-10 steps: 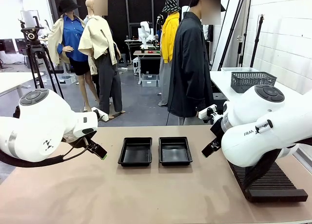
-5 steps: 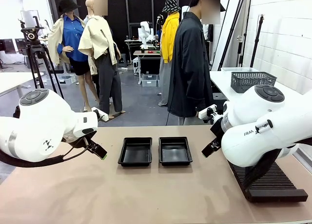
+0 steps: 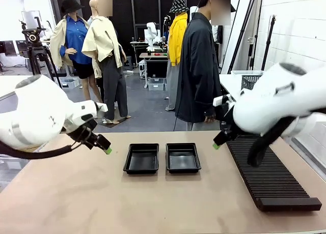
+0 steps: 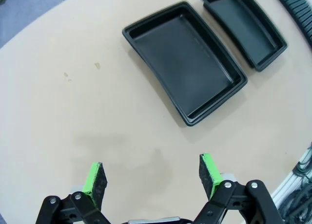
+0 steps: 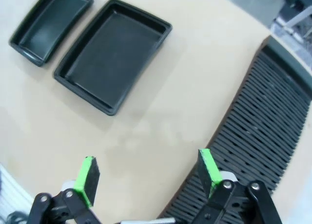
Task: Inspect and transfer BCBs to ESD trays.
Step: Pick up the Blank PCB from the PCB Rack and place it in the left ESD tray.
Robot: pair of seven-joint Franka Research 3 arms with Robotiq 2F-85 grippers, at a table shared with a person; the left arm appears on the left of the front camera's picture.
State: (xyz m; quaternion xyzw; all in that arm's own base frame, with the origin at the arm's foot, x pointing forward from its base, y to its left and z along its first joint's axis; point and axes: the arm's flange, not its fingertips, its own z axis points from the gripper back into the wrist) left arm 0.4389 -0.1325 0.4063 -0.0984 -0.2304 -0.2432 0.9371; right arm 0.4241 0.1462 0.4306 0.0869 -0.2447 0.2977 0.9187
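Tools both released. Seen from the front, left tool (image 3: 103,146) slanted down toward the tan worktop (image 3: 153,208), hanging clear above it, left of the trays and apart from them. From its wrist, green pads (image 4: 95,182) spread as wide as can be seen, nothing between them, nothing touched, only bare worktop beneath. Right tool (image 3: 218,141) likewise slack and wide, tipped down from the right arm, gripping nothing; from its wrist, one pad (image 5: 87,177) over bare worktop, the other over the near edge of a long black ribbed rack (image 3: 270,178), no contact visible. ESD trays at mid-worktop between the two tools: left tray (image 3: 141,158) and right tray (image 3: 183,157) side by side, long sides parallel, a narrow strip of worktop between them, not touching. Both shallow, black, rectangular, with rounded corners and raised sloping rims; plain dark floors with a faint sheen, looking alike in size and shape. Right tray well apart from the rack along the worktop's right side. Beyond the far edge, a person in a dark coat (image 3: 198,76), standing roughly behind the right tray.
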